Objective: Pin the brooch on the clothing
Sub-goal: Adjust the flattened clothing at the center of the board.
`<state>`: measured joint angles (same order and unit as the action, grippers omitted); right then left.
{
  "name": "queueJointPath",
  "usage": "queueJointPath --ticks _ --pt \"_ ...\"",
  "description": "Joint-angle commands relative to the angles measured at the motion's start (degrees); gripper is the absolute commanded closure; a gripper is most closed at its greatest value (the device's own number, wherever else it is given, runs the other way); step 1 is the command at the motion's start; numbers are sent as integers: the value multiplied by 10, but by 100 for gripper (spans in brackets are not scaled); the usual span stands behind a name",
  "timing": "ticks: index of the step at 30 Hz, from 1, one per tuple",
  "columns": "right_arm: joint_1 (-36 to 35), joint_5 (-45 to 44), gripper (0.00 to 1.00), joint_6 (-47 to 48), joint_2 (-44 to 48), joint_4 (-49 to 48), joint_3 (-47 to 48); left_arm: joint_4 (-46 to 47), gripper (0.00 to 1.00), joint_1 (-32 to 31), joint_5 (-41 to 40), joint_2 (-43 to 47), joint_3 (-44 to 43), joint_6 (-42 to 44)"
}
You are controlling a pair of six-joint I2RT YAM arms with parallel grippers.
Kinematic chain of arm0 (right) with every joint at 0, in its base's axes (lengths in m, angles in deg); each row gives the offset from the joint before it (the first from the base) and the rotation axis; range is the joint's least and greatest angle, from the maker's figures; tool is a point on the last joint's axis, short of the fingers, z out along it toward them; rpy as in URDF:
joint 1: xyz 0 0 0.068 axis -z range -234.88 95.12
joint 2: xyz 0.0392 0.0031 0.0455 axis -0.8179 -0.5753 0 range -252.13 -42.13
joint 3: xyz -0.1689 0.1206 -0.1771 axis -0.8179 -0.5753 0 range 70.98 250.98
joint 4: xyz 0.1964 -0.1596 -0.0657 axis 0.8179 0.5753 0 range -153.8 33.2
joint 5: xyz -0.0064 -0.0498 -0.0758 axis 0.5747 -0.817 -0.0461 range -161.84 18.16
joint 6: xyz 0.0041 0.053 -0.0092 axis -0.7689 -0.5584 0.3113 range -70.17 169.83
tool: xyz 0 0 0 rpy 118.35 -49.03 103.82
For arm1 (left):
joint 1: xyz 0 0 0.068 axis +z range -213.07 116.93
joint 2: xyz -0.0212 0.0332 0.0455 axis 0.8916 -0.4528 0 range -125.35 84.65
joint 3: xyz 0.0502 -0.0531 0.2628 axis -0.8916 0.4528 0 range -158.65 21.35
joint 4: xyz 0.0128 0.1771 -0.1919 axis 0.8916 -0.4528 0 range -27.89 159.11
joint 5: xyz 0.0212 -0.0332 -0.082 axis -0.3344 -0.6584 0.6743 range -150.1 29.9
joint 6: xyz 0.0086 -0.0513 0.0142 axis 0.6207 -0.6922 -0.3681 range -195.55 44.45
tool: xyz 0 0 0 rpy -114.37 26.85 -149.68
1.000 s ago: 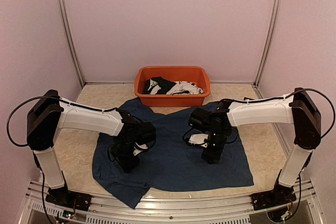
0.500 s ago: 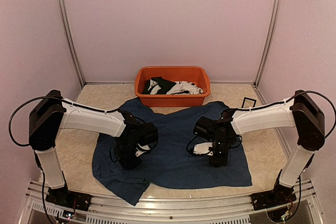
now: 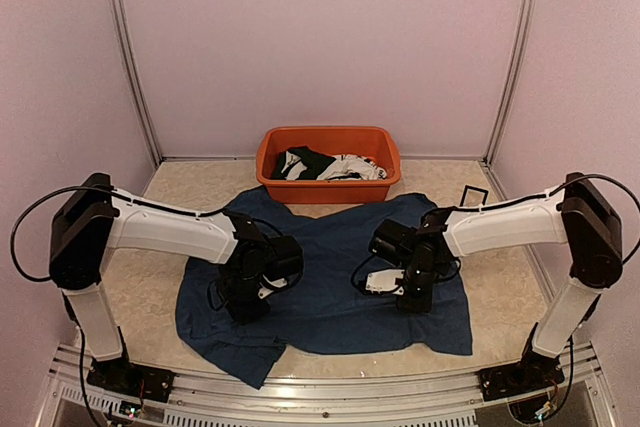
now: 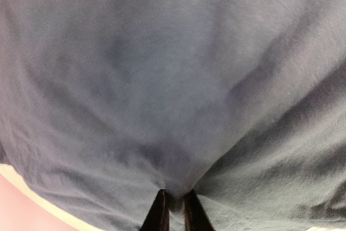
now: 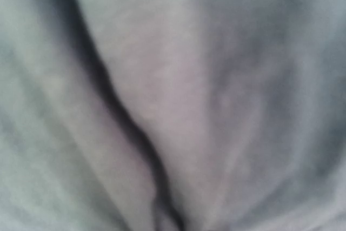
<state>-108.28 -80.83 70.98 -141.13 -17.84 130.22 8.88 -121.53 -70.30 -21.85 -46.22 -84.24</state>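
The clothing (image 3: pixel 325 282), a large navy T-shirt, lies spread and rumpled on the table between the two arms. My left gripper (image 3: pixel 243 309) points down into its left half. In the left wrist view that gripper (image 4: pixel 174 209) is shut on a small pinched ridge of the blue fabric (image 4: pixel 173 79). My right gripper (image 3: pixel 410 302) presses down into the shirt's right half. The right wrist view is filled with blurred, creased fabric (image 5: pixel 216 79), and its fingers do not show. I cannot make out the brooch in any view.
An orange tub (image 3: pixel 330 190) holding black and white garments stands at the back, touching the shirt's far edge. A small black square outline (image 3: pixel 474 194) lies on the bare table right of the shirt. Pink walls close in the sides and back.
Both grippers have narrowed while pressed into the shirt, and the left now pinches a fold. The right arm shifted rightward and nearer, uncovering the black square. The shirt's right edge drew in.
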Motion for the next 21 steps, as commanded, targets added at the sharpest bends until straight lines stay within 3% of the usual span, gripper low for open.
queueJointPath --ticks 1,6,12,21 --pt "-5 23 65 -5 56 1 -2 -21 82 -5 -30 43 -13 -8" --pt "-5 -3 56 2 98 -14 -10 -14 70 14 -38 51 -17 0" --pt "-4 -30 55 -3 52 -20 -1 7 62 18 -34 16 -29 16" --pt "11 -22 56 -7 3 -18 10 44 59 23 -6 18 -12 42"
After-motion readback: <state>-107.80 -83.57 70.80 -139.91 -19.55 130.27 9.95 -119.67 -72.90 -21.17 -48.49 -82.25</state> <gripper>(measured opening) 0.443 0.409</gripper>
